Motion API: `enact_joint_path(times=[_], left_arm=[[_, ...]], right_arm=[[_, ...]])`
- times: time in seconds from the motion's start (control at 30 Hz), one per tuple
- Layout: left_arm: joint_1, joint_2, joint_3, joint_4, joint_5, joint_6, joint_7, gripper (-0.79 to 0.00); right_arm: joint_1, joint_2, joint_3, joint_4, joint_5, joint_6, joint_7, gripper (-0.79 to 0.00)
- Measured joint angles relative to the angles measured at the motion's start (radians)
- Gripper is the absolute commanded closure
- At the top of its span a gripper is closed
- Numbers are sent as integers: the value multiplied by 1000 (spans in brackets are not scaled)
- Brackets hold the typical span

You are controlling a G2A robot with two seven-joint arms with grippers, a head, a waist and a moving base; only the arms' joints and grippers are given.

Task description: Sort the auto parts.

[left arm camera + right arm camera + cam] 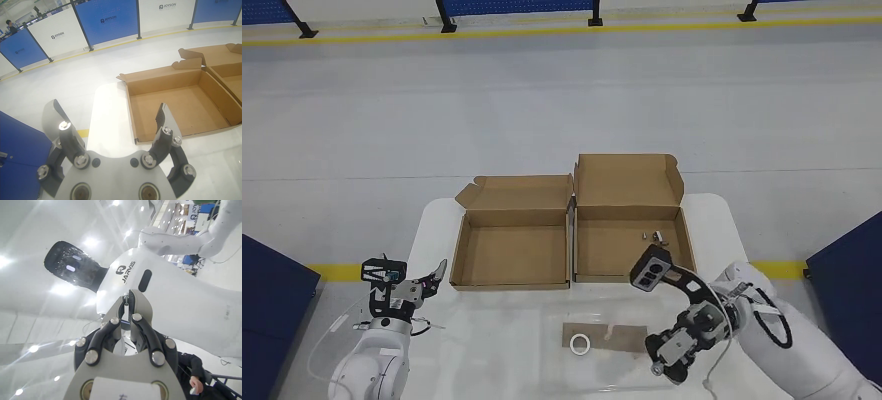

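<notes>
My right gripper (127, 300) is shut on a small metal bolt (126, 298), pinched at the fingertips and turned up toward the robot's body. From above, that gripper (669, 368) hangs over the table's near right part, in front of the right cardboard box (627, 262). A few small metal parts (653, 237) lie in that box. The left cardboard box (510, 258) is empty. My left gripper (108, 105) stands open with nothing between its fingers, at the table's near left corner (422, 280), short of the left box (179, 106).
A white ring (581, 345) lies on a brown cardboard strip (614, 336) on the white table (492, 330), between the arms and in front of the boxes. Both box lids stand open at the far side. Blue barriers flank the table.
</notes>
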Motion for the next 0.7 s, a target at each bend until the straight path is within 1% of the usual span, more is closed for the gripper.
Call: enact_joint_path(times=[0.23,0.3,0.37,0.5,0.7], left_arm=[[0,0,0,0,0,0,0,-785],[0,0,0,0,0,0,0,-785],[0,0,0,0,0,0,0,-785],[0,0,0,0,0,0,0,-785],[0,0,0,0,0,0,0,-785]], right_arm=[[0,0,0,0,-3,0,0,0],[-10,-5,-6,-15,19,6,-10,0],[-18,-11,-12,-35,65,32,-19,0],[-24,-27,-35,-55,176,100,1,0],[-12,-51,-64,-70,258,172,0,0]])
